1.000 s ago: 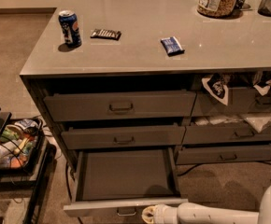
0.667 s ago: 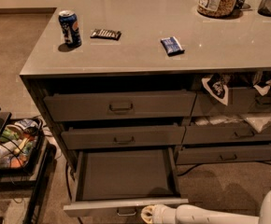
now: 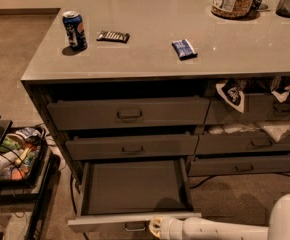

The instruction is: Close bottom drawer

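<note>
Closure is all left to do: the bottom drawer (image 3: 132,186), lowest of the left stack, stands pulled far out, while the tool (image 3: 155,227) sits at its front edge just right of the pull (image 3: 135,227), apart or together I cannot tell.

white arm (image 3: 220,230) lying level from the 4 o'clock corner, gripper (image 3: 156,227) low at 6 o'clock, pointing toward 9 o'clock
</note>
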`<state>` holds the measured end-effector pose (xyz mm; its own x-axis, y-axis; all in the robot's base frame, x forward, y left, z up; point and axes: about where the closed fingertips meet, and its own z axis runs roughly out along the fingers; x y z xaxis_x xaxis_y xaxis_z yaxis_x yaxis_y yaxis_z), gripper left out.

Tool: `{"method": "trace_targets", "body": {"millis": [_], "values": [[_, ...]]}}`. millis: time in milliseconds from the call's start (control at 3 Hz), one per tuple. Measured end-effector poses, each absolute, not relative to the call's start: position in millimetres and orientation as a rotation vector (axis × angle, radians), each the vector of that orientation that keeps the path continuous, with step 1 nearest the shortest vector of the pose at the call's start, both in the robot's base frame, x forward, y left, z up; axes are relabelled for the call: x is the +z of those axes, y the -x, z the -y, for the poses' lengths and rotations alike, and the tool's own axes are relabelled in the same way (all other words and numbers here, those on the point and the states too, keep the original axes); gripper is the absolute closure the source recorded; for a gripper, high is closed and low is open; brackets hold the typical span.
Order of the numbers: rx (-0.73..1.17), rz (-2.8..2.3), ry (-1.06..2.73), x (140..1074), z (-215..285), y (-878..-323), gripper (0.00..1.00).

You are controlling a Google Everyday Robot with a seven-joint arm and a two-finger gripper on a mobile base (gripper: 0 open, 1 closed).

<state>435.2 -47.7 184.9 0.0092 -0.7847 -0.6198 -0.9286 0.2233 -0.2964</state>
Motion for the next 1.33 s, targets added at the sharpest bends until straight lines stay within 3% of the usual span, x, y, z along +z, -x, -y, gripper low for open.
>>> {"method": "trace_targets", "body": {"millis": [1333], "values": [[0.234,-1.864,1.519,174,45,-477,1.00]]}}
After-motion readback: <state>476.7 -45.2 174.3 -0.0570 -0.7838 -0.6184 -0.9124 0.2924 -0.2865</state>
